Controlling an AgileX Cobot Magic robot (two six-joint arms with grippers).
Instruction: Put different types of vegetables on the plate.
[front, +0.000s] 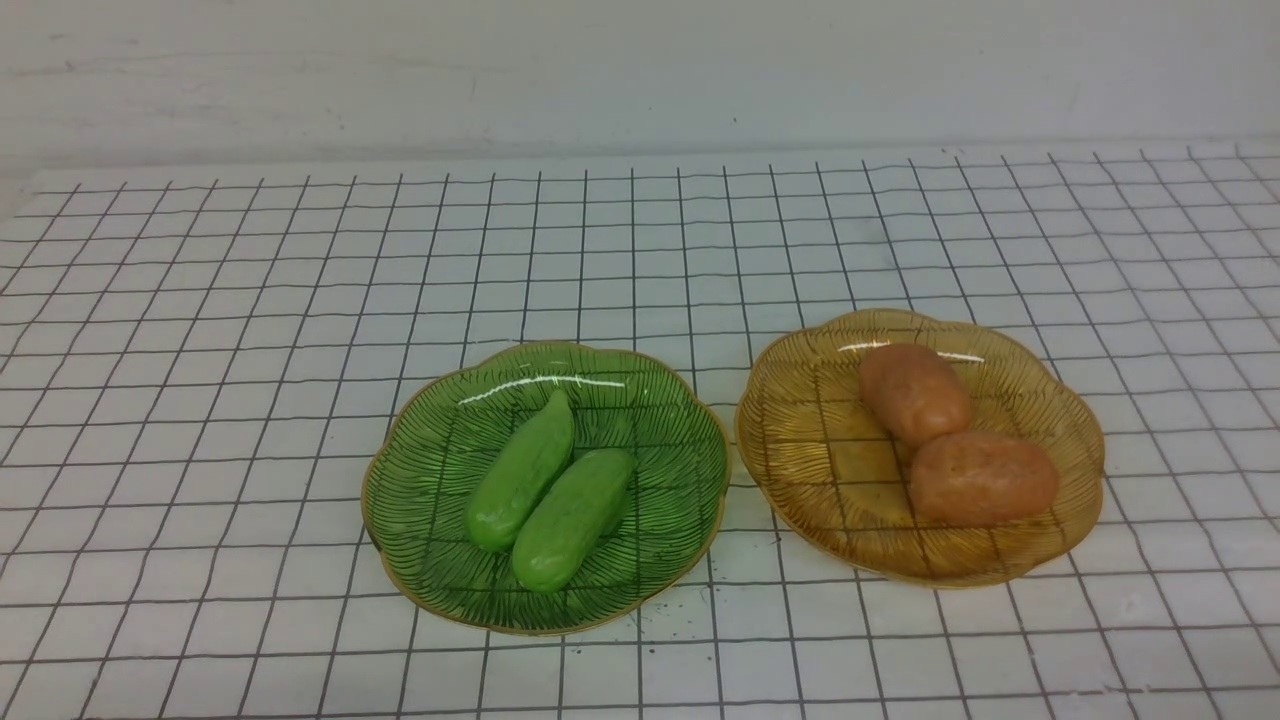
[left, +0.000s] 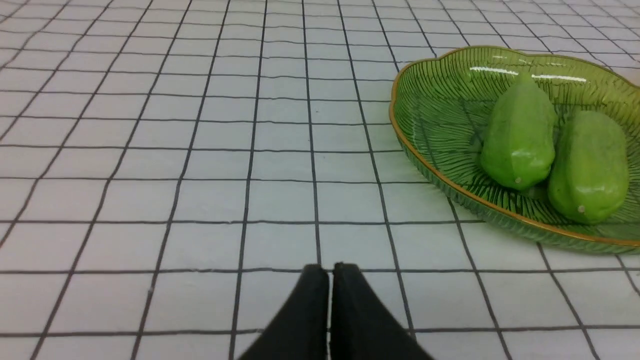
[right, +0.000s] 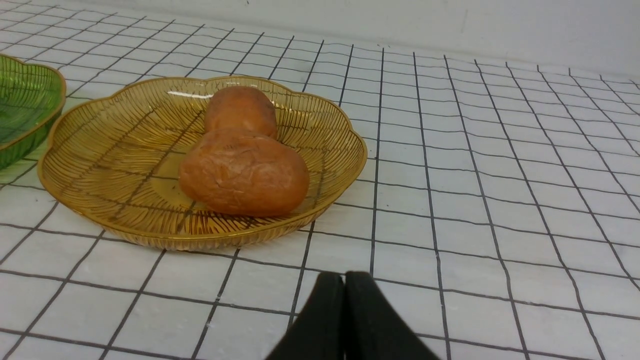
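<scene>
Two cucumbers (front: 545, 490) share the green plate (front: 420, 500), two potatoes (front: 950, 435) the amber plate (front: 800, 440) — left hand (left: 330, 270) and right hand (right: 344, 276) both clenched, empty.

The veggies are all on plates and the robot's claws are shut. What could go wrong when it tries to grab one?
The two cucumbers lie touching in the green plate, so grabbing one may nudge the other. The two potatoes also touch in the yellow plate. Both plates have raised rims a claw could bump. The left gripper and right gripper must open first.
</scene>
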